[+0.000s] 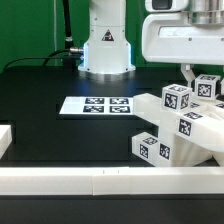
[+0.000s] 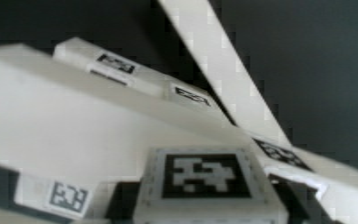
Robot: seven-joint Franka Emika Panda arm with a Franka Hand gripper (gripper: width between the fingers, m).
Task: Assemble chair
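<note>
black tabletop (image 1: 60, 130), white rail (image 1: 70, 181) along near edge, claw (image 1: 192, 78) clamped on chair (image 1: 175, 125).

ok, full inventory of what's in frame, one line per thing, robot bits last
chair parts: several joined or stacked, exact count unclear, white with black-and-white tags, on the exterior view's right
marker board: one, white with four tags, flat on the table, centre
border rails: long plain white, one along the near edge, one end piece at the exterior view's left
table: one, black
cables: several, black, at the back on the exterior view's left
backdrop: green, behind the table
robot base: one, white, back centre
tool: one, white body, shut on the chair parts from above
</note>
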